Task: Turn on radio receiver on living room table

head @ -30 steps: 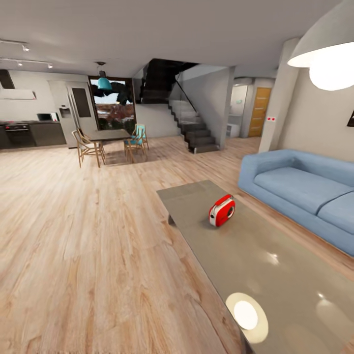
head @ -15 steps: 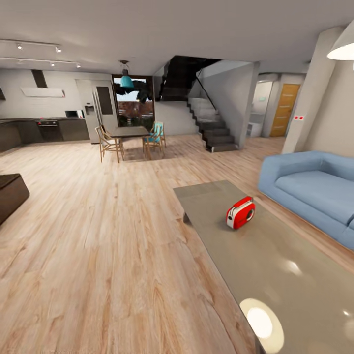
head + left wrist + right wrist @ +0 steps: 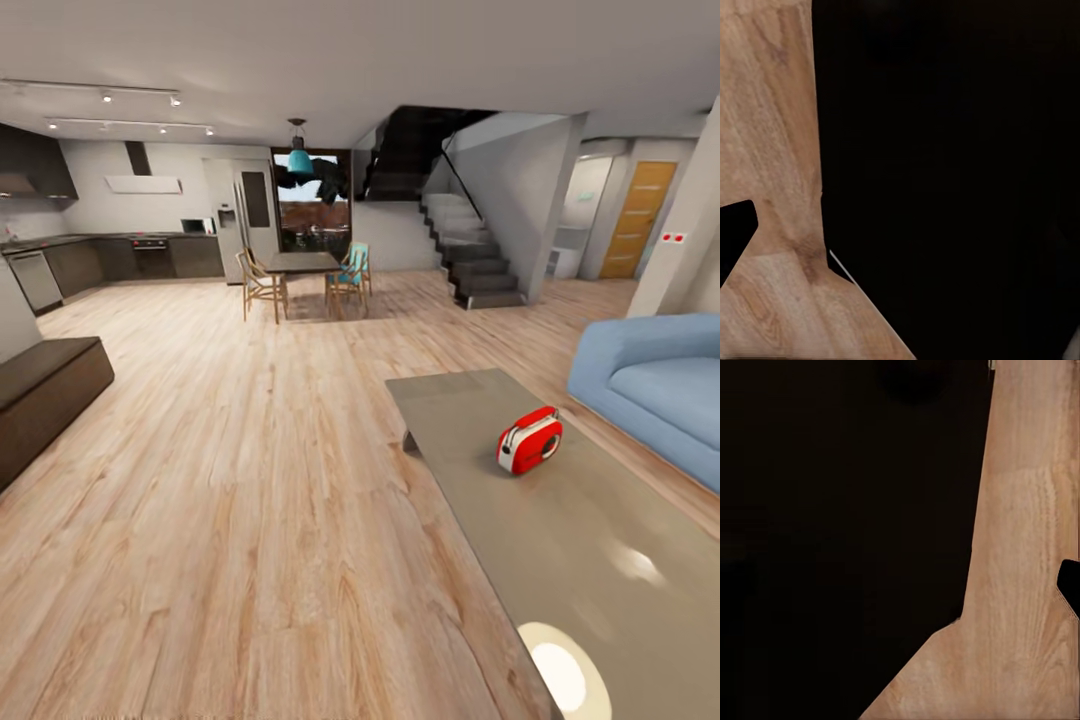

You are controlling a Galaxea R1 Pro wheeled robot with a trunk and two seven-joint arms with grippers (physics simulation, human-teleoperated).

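Approach phase. Radio receiver [image 3: 530, 440] untouched on the coffee table [image 3: 560, 560], right of centre; reach and switch-on both remain. Jaw state: cannot tell from either wrist view.

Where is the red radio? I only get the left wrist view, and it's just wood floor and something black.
Observer: In the head view, the radio receiver stands upright on the table, toward its far end.
Operator: Is there other stuff next to it?
Observer: No, nothing touches it. The glossy grey top around it is bare.
Operator: What's beside the table?
Observer: A blue sofa sits off the table's right side, with a strip of wood floor between them.
Operator: Is anything shiny there?
Observer: Yes, a round lamp reflection glows on the table's near end.
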